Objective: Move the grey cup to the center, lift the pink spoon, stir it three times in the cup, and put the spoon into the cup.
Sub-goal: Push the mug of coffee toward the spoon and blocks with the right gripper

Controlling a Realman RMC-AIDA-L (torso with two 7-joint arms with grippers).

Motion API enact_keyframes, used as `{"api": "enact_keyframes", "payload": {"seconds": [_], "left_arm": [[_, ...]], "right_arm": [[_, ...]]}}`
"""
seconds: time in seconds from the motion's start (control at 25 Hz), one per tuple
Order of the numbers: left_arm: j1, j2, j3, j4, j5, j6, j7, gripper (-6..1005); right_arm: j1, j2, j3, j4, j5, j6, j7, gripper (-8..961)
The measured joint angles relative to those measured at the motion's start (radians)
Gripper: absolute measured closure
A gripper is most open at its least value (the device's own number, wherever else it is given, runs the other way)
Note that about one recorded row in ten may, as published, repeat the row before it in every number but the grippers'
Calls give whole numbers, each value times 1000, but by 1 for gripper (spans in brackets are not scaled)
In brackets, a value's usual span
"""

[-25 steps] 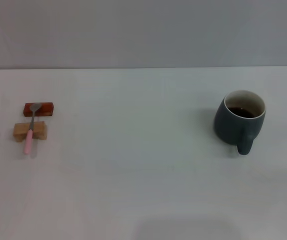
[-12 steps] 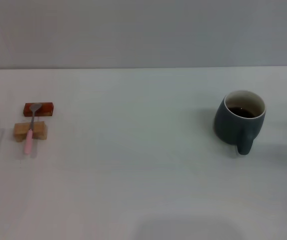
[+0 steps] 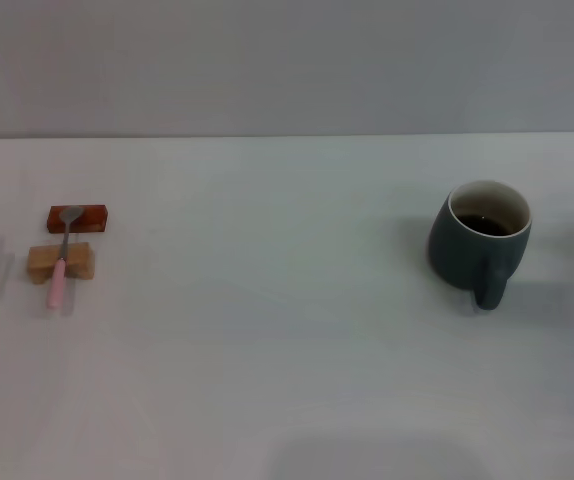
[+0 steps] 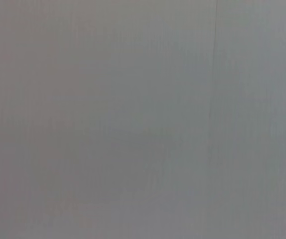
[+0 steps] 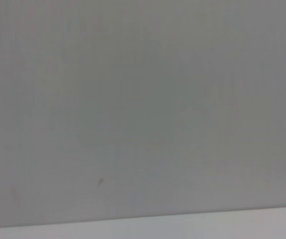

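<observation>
The grey cup (image 3: 479,240) stands upright at the right of the white table (image 3: 267,330) in the head view, its handle toward me, with dark liquid inside. The pink spoon (image 3: 60,262) lies at the far left, its metal bowl on a red-brown block (image 3: 77,217) and its pink handle across a tan block (image 3: 59,262). Neither gripper shows in any view. Both wrist views show a plain grey wall, the right one also a strip of white table along the bottom.
A grey wall (image 3: 287,65) rises behind the table's far edge. Faint shadows lie on the table at the far left edge and at the right edge beside the cup.
The faint shadows at the left and right table edges have shifted inward a little. The cup, spoon and blocks have not moved.
</observation>
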Motion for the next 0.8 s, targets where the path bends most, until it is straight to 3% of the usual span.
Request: {"api": "enact_keyframes", "payload": {"seconds": [0.8], "left_arm": [[-7,0,0,-3,1,1,0,220]], "right_arm": [[13,15,-79,84,-53,52,0,955]]}}
